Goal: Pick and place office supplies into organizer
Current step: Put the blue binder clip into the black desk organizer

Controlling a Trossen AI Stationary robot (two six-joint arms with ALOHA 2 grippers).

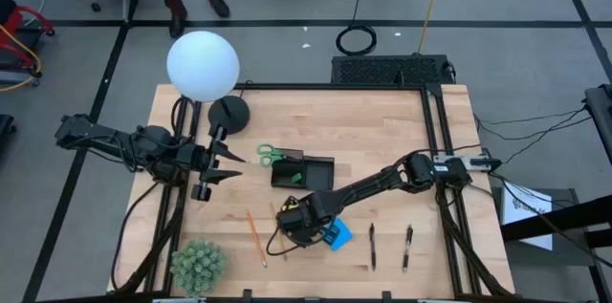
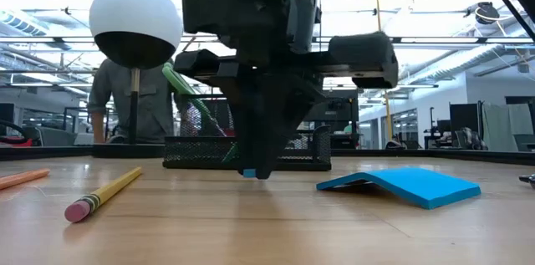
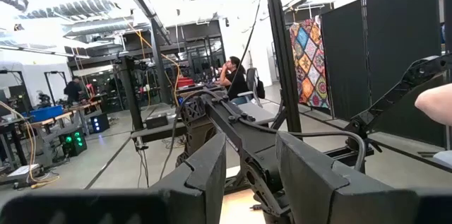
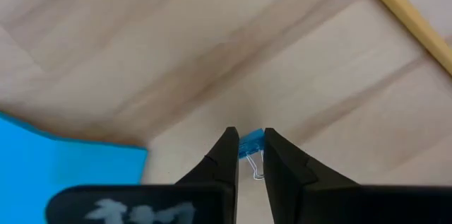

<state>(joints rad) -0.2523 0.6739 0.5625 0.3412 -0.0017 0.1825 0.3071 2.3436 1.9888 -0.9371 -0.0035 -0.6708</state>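
**Right gripper pinching a blue binder clip at the table surface**

Landmark: the organizer (image 1: pixel 304 171), black mesh tray mid-table.

- Right gripper (image 4: pixel 247 155) is down at the tabletop on the near side of the organizer – fingers closed in on a small blue binder clip (image 4: pixel 251 143), its wire handle showing between the tips. In the low view the clip (image 2: pixel 248 172) sits at the finger ends, right at the wood; can't tell if it's lifted.
- Blue pad (image 1: pixel 336 235) lies just beside that gripper, on the side away from the organizer, one edge curled up.
- Green-handled scissors (image 1: pixel 273 159) rest at the organizer's left end, handles sticking out over the table.
- Two pencils (image 1: pixel 255 237) lie near-left of the organizer; two pens (image 1: pixel 372 246) near-right, past the pad.
- Left gripper (image 1: pixel 228 163) hovers left of the organizer, beside the lamp base (image 1: pixel 228 112) – fingers spread, nothing between them.
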